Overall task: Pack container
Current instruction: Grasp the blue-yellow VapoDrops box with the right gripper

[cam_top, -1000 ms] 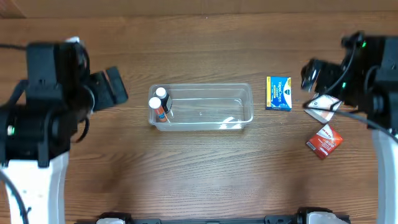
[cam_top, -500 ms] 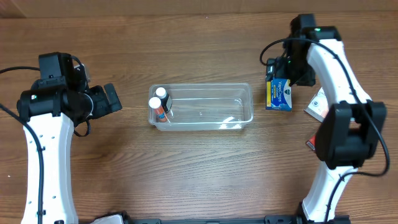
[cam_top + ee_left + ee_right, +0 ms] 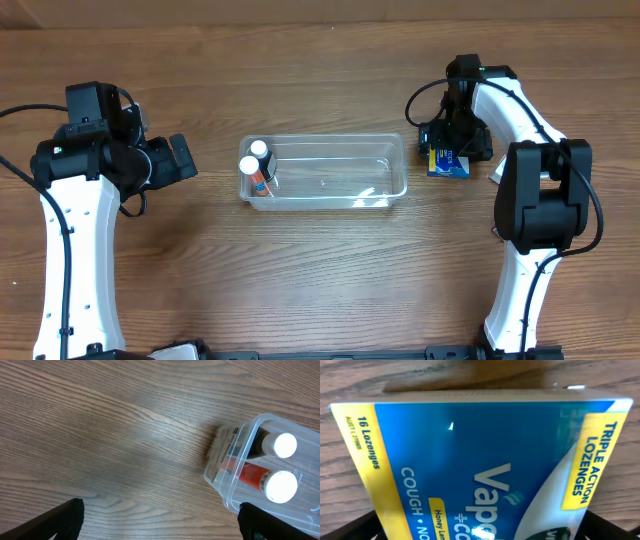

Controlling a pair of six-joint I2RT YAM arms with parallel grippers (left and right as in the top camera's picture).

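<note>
Nearby, container [image 3: 330, 185] just beside right hand [image 3: 447, 152] above lozenge box [image 3: 449, 167].

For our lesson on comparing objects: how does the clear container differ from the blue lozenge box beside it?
The container is see-through; the lozenge box is opaque blue and yellow with print. In the overhead view the container is far larger than the lozenge box. The container is an open tub holding two white-capped bottles; the lozenge box lies outside it on the wooden table. Both are rectangular.
</note>
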